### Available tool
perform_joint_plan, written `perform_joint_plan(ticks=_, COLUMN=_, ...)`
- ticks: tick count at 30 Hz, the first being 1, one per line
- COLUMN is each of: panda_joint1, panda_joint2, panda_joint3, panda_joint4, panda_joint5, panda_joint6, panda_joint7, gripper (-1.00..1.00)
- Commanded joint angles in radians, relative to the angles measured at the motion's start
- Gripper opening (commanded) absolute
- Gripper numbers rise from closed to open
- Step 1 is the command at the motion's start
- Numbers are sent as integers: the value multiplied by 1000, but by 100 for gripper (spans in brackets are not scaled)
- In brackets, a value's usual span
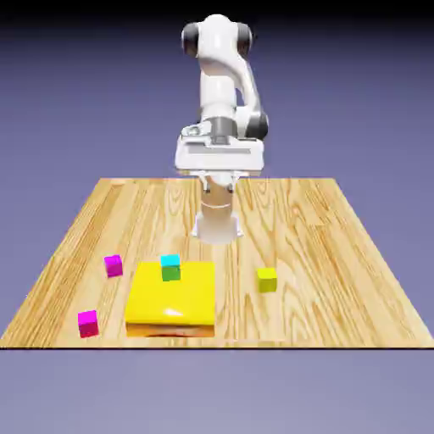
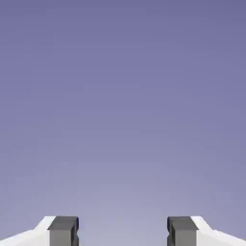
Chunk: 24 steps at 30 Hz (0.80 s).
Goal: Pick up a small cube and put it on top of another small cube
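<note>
Two small magenta-pink cubes lie on the wooden table (image 1: pixel 322 254), toward the exterior view's left. One small cube (image 1: pixel 114 265) sits beside the flat yellow block's far corner, the other small cube (image 1: pixel 88 323) near the table's front edge. My gripper (image 1: pixel 218 174) hangs high above the table's middle, far from both cubes. In the hand view the gripper (image 2: pixel 123 233) is open, with its two grey fingertips (image 2: pixel 63 231) wide apart. Only the blue-violet backdrop shows between them, and no cube appears in that view.
A flat yellow block (image 1: pixel 171 301) lies at the front middle of the table. A small cyan-topped cube (image 1: pixel 170 266) rests at the block's far edge. A yellow-green cube (image 1: pixel 267 280) stands to the exterior view's right of the block.
</note>
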Motion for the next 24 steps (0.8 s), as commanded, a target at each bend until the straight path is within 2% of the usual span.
perform_joint_plan(ticks=1, panda_joint1=-19, panda_joint2=36, panda_joint3=-1, panda_joint4=32, panda_joint5=7, panda_joint6=-28, panda_joint7=15, gripper=0)
perform_joint_plan(ticks=24, panda_joint1=-466, panda_joint2=870, panda_joint3=-15, panda_joint4=756, panda_joint5=163, panda_joint6=-663, panda_joint7=357, gripper=0)
